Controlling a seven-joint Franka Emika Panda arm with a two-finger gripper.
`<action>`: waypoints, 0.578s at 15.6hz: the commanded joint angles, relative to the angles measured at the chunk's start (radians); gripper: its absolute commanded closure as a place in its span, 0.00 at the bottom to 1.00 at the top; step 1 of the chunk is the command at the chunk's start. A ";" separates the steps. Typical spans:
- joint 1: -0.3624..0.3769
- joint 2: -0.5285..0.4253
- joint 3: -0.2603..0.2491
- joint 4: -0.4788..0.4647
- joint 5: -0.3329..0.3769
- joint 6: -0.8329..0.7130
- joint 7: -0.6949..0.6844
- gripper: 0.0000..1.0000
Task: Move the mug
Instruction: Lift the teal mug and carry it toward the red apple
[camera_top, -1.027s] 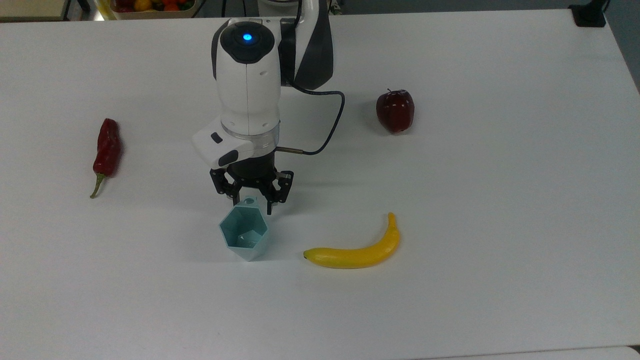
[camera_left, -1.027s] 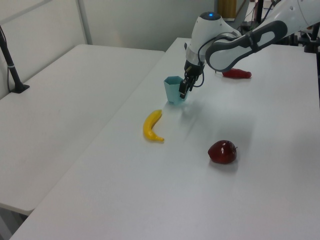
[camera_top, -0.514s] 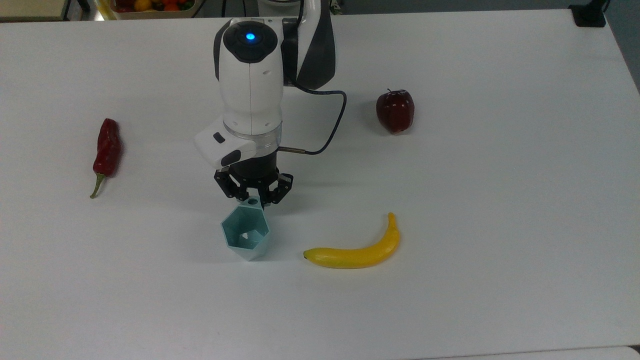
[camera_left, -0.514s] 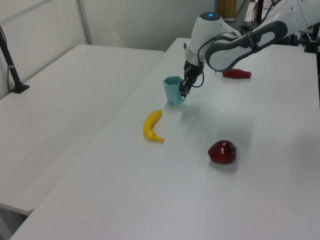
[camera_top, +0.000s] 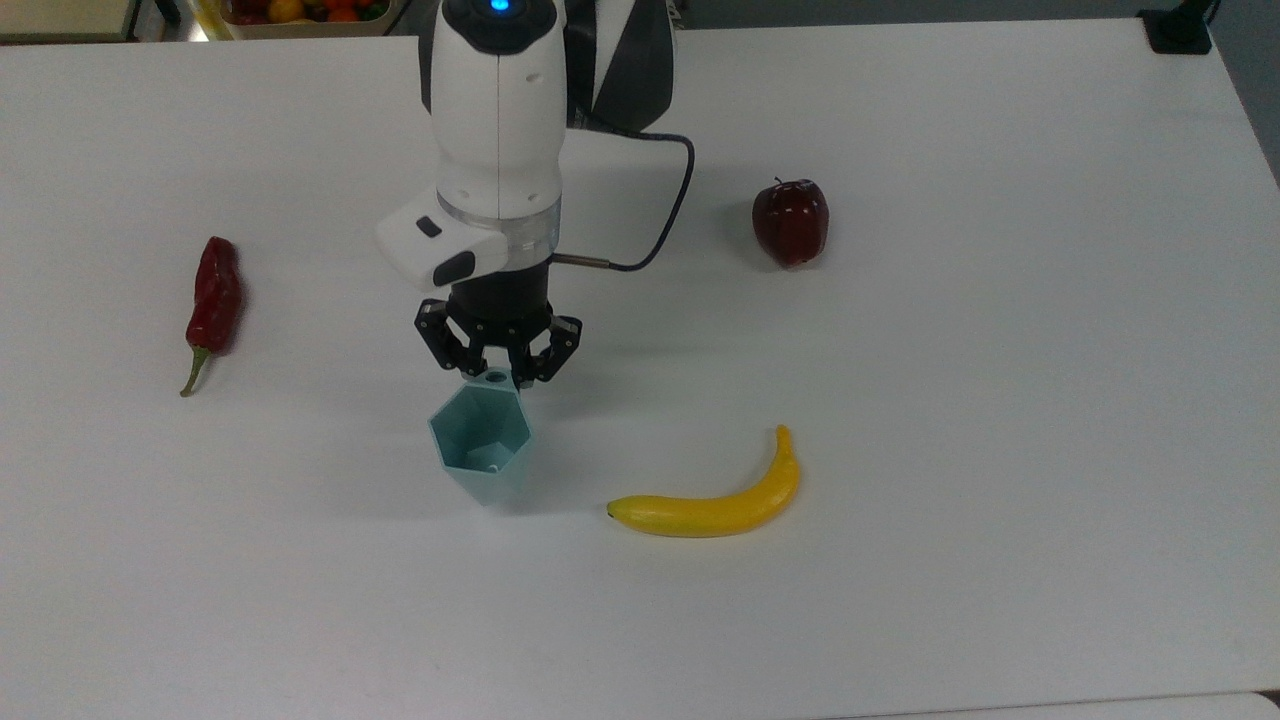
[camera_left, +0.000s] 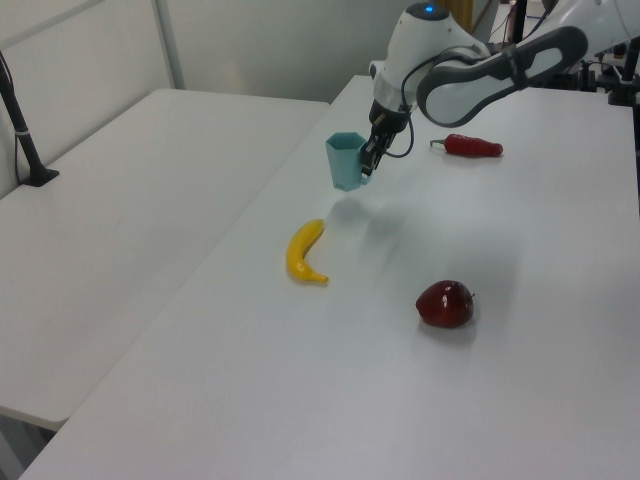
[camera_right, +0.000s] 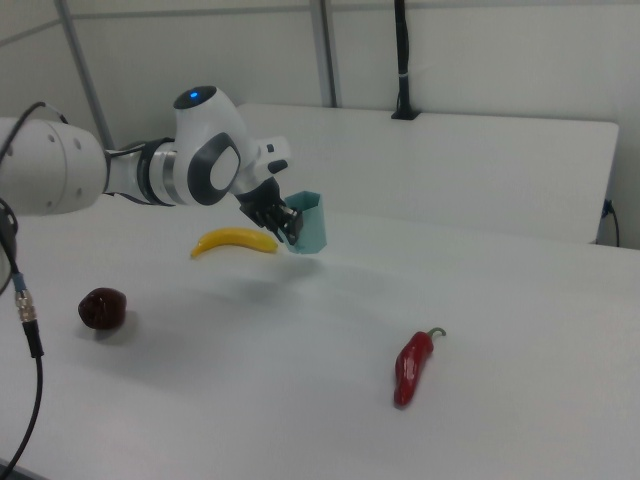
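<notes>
From my remote seat, going left to right in the top view: there's a dried-looking red chili pepper (camera_top: 213, 297) lying on the white surface (camera_top: 1000, 400) out at the top view's left, stem end pointing toward the bottom of the frame. Well apart from it, near the middle, the tool (camera_top: 497, 372) hangs off the white arm (camera_top: 497, 120) and it's clamped on the little tab handle of the mug (camera_top: 482, 442). The mug is pale teal with a hexagonal rim, open side up, and it's tipped a bit rather than dead upright. In the left view the mug (camera_left: 346, 160) is clearly off the surface, with its shadow on the surface underneath, and the tool (camera_left: 370, 160) grips it from the left view's right side. The right view agrees: the mug (camera_right: 308, 222) hangs in the air with the tool (camera_right: 286, 225) pinching it from the right view's left.

Next over to the top view's right is a yellow banana (camera_top: 717, 498), curved, lying flat near the mug but not touching it. Furthest right and further up the frame is a dark red apple (camera_top: 790, 220), sitting by itself, well apart from everything else. A black cable (camera_top: 668, 215) loops off the wrist between the arm and the apple.
</notes>
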 joint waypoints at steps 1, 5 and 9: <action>0.007 -0.231 -0.007 -0.242 -0.024 0.002 0.021 1.00; 0.002 -0.436 -0.005 -0.472 -0.024 -0.003 0.017 1.00; 0.013 -0.545 0.001 -0.663 -0.032 0.004 0.015 1.00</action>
